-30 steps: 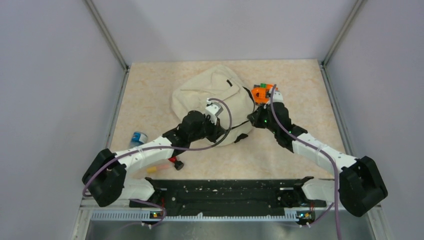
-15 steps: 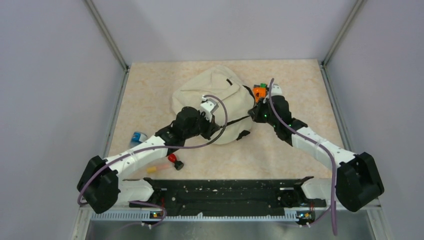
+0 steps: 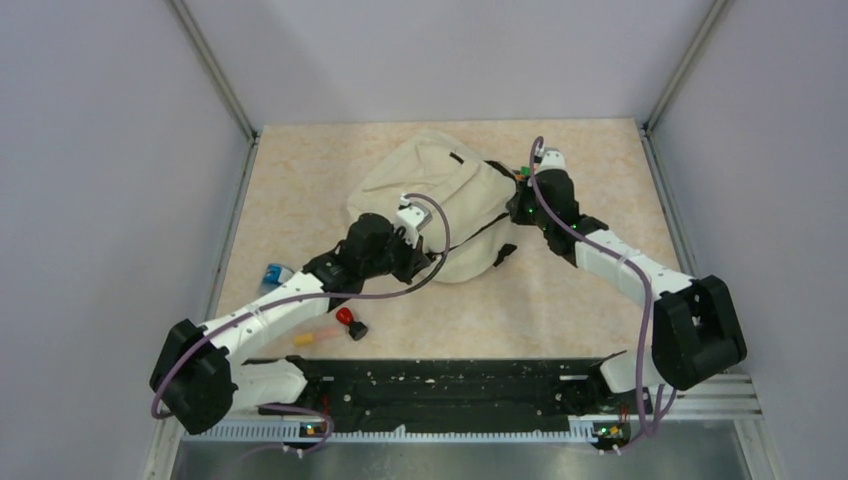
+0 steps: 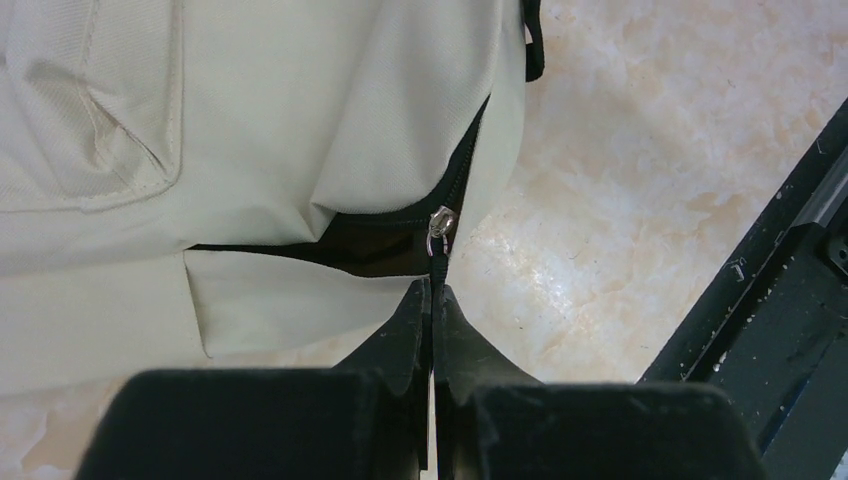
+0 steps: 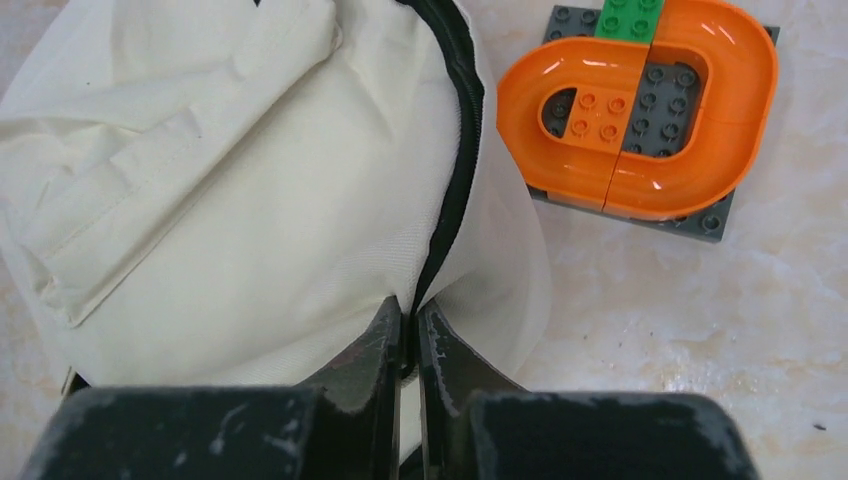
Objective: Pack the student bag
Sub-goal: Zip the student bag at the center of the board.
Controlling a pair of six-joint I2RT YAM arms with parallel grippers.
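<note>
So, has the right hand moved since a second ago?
Yes. Seen from above, the right hand went toward the far edge of the table; it now hides most of the orange toy.

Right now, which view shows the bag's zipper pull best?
Left wrist: the silver zipper pull sits close and sharp on the bag, its tab pinched in the left fingers. The top view hides it under the left arm. The right wrist view shows only zipper track, no pull.

Even, diffuse overhead light, soft faint shadows on the bench; wrist views sharp mid-frame, black fingers blurred close to the lens, glare streaks on the orange toy track.
</note>
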